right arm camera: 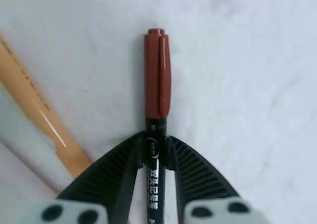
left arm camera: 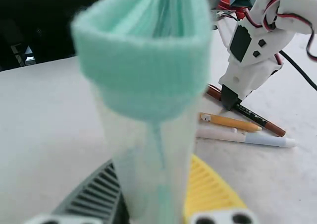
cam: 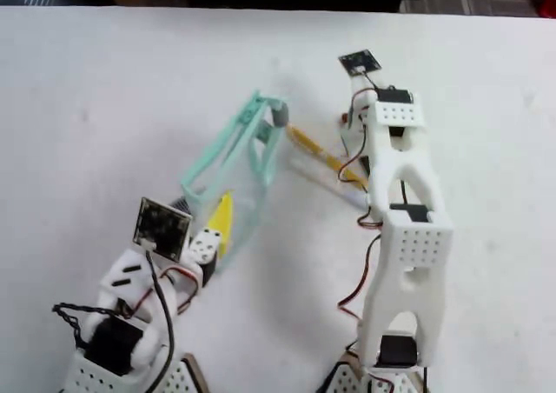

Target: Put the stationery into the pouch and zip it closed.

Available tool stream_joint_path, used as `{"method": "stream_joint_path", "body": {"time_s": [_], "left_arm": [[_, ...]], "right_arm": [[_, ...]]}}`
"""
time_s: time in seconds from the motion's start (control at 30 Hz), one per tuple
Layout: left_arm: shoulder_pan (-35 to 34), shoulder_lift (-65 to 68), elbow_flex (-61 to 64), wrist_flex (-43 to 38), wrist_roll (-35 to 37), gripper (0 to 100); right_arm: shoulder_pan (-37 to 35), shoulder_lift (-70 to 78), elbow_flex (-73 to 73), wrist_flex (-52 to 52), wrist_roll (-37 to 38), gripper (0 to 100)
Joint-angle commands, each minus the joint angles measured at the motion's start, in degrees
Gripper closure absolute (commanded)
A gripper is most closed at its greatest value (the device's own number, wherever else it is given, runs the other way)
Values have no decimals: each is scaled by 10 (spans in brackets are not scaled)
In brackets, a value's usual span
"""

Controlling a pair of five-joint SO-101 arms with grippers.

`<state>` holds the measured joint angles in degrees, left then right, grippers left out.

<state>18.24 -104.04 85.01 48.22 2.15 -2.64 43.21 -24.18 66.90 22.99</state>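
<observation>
The right gripper [right arm camera: 157, 145] points down at the table with its jaws closed on a marker [right arm camera: 157, 85], while the left gripper [left arm camera: 153, 174] sits low, its jaws apparently clamping the pouch [left arm camera: 143, 70].

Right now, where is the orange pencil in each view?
High view: the orange pencil lies diagonally between the pouch and the right arm.
Left wrist view: beyond the pouch, between the brown marker and white pen.
Right wrist view: beside the brown marker.
Landmark: the brown marker, clamped in the right gripper.
</observation>
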Motion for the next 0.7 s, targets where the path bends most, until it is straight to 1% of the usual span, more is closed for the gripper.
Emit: {"method": "stream_joint_path", "body": {"time_s": [0.0, 0.53, 0.67], "left_arm": [[-3, -7, -5, -16, 3, 932], [-3, -7, -4, -15, 3, 928], [21, -7, -4, -15, 2, 928]], "right_arm": [[-2, 1, -2, 8, 4, 981], [-1, 1, -4, 15, 4, 981], [-1, 1, -5, 14, 4, 981]]}}
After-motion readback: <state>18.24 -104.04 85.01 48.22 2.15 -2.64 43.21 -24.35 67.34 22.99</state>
